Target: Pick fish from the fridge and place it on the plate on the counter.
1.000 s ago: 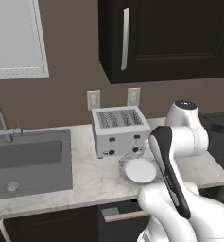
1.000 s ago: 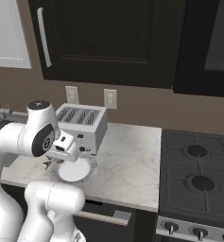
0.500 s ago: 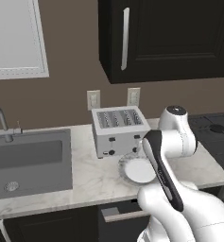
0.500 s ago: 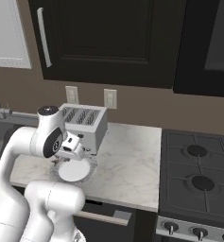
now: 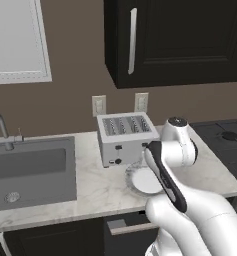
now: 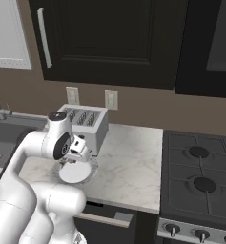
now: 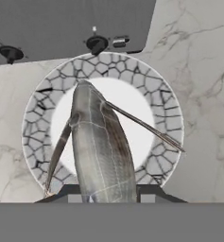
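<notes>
Since one second ago, the arm has moved slightly lower and toward the toaster: the white wrist joint, which was already beside the toaster (image 5: 126, 138), still hangs above the plate (image 5: 146, 181) in both base views. The base cameras have not moved, because the sink (image 5: 30, 170) and the toaster keep their places.

The plate lies on the tabletop (image 6: 128, 162), just in front of the toaster and between the sink and the black stovetop (image 6: 200, 171). In the hand view its rim (image 7: 165, 94) shows a grey cracked pattern around a plain white centre.

The fish (image 7: 101, 146) is held by the gripper (image 7: 106, 198) and points away from the camera, above the middle of the plate. Its body is silvery grey with thin dark fins that spread to both sides. I cannot tell if its nose touches the plate. The fingers (image 7: 149, 194) are closed on the tail end of the fish, with only their flat dark tops visible on each side of it.

No writing or brand can be read on the toaster; its front shows only small dark knobs (image 7: 97, 45).
</notes>
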You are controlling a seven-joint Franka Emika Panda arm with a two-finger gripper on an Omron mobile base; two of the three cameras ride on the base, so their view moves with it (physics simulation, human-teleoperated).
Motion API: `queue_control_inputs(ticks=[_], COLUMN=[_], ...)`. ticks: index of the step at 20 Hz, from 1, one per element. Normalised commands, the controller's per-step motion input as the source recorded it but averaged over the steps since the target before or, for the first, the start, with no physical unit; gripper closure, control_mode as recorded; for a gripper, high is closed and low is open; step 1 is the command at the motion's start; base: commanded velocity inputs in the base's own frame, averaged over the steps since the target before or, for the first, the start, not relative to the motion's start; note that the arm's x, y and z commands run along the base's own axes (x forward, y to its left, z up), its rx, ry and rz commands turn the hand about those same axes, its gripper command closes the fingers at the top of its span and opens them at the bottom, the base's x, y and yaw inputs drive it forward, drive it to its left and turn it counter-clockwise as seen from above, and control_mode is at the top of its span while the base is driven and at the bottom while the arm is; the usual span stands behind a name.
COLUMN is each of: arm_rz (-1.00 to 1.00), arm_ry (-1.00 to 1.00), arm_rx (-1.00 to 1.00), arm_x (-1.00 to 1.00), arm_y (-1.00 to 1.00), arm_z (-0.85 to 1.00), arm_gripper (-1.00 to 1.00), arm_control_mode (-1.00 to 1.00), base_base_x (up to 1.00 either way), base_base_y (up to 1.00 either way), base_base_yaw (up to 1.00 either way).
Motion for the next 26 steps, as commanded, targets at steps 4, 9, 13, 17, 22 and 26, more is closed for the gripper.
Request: queue_control_inputs(ticks=[4,9,13,17,22,26], arm_rz=[0.0,0.0,0.0,0.0,0.0,0.0], arm_ry=[0.03,0.03,0.0,0.0,0.0,0.0], arm_rx=[0.0,0.0,0.0,0.0,0.0,0.0], arm_x=[0.17,0.16,0.24,0.22,0.12,0.06], arm_y=[0.0,0.0,0.0,0.0,0.0,0.0], arm_z=[-0.42,-0.4,-0.5,-0.43,-0.39,-0.41], arm_gripper=[1.0,1.0,1.0,1.0,1.0,1.0], arm_control_mode=[-1.0,-1.0,-1.0,-1.0,-1.0,-1.0], base_base_x=[0.0,0.0,0.0,0.0,0.0,0.0], base_base_y=[0.0,0.0,0.0,0.0,0.0,0.0], base_base_yaw=[0.0,0.0,0.0,0.0,0.0,0.0])
